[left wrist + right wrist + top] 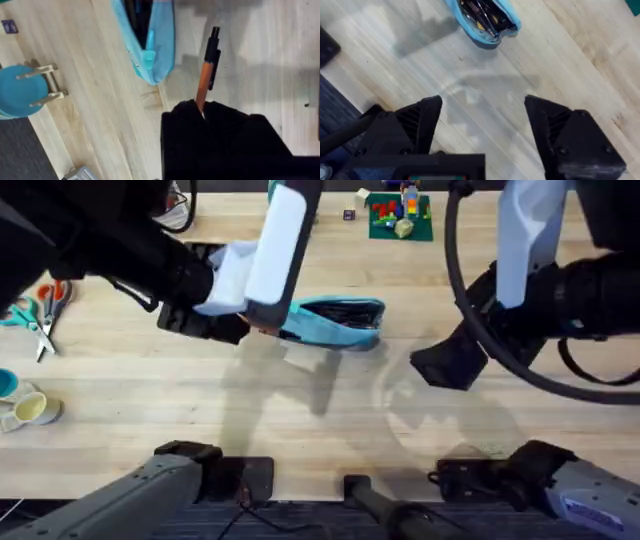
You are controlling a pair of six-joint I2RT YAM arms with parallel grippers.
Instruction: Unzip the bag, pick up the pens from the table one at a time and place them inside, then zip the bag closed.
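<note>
Pen [206, 75] clamped in the left gripper [200, 107] points past the open bag [162, 45] just beside it, while the right gripper [482, 125] gapes empty nearby.

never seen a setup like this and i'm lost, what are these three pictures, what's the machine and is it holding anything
Two robot arms work at a wooden table. One picture looks down from above the table; the other two come from cameras on each arm's wrist. An open light blue bag lies on the table with pens already inside. The left gripper is shut on an orange pen, held above the table beside the bag. The right gripper hangs open over bare wood and holds nothing. Scissors lie at the table's left edge.
</note>
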